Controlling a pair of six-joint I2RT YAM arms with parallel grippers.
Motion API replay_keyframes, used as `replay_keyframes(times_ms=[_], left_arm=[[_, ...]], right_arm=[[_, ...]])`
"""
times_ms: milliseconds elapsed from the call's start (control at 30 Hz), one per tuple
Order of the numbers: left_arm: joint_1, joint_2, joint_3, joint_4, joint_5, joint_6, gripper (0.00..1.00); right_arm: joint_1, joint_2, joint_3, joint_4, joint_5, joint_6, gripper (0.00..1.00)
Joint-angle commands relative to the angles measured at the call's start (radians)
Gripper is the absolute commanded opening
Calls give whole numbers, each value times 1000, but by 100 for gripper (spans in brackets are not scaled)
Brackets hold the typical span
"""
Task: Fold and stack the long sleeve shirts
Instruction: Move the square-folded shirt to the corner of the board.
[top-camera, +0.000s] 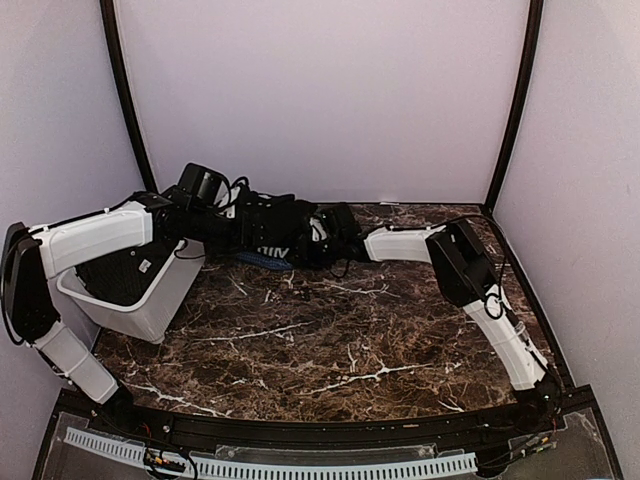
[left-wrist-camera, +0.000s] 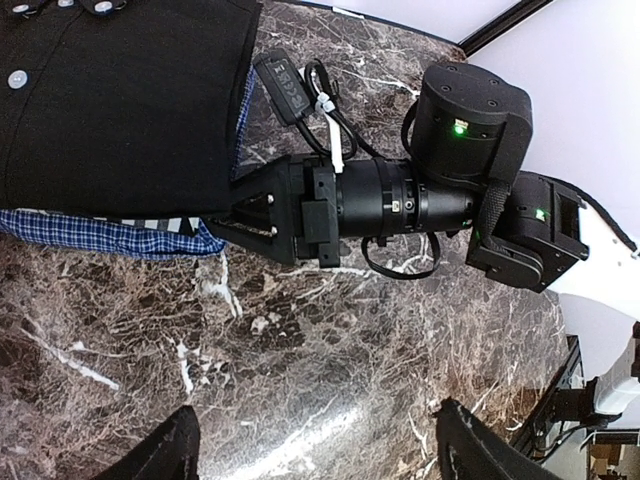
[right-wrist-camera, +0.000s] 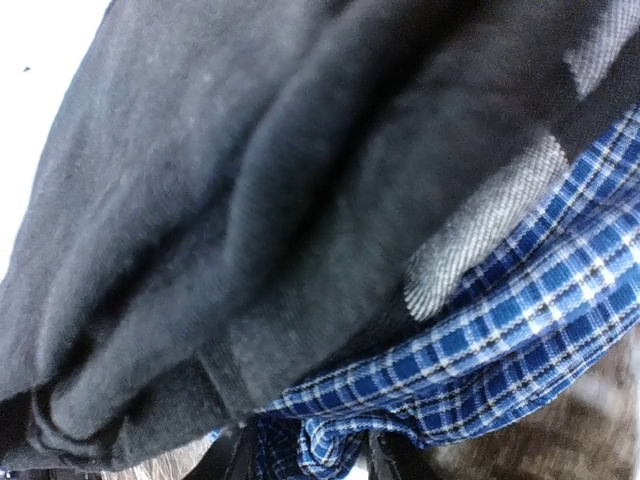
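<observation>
A pile of long sleeve shirts (top-camera: 285, 232) lies at the back middle of the table. In the left wrist view its top is a plain black shirt (left-wrist-camera: 120, 100) with white buttons, and the blue-edged checked shirt (left-wrist-camera: 110, 236) sticks out underneath. My right gripper (top-camera: 318, 243) reaches into the pile's right edge; it also shows in the left wrist view (left-wrist-camera: 232, 205). In the right wrist view it (right-wrist-camera: 305, 465) is shut on a fold of the blue checked cloth (right-wrist-camera: 520, 330), under the black cloth (right-wrist-camera: 250, 200). My left gripper (left-wrist-camera: 320, 455) is wide open and empty above bare marble by the pile (top-camera: 232, 228).
A white plastic bin (top-camera: 150, 305) stands at the left under my left arm, with dark cloth (top-camera: 120, 270) inside. The marble table (top-camera: 330, 340) runs forward of the pile. Walls close in the back and both sides.
</observation>
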Motion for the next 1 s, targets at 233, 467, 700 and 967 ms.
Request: replay_keyframes(times_ms=[233, 467, 700, 967], left_arm=[[4, 181, 27, 128, 45, -20, 74], [3, 333, 99, 199, 74, -35, 61], [1, 483, 192, 232, -15, -46, 42], [-2, 623, 305, 278, -68, -78, 35]], right_arm=[[-92, 118, 162, 59, -148, 52, 47], [-144, -139, -165, 123, -100, 20, 56], [-160, -365, -423, 130, -24, -13, 54], [-162, -586, -656, 134, 30, -48, 53]])
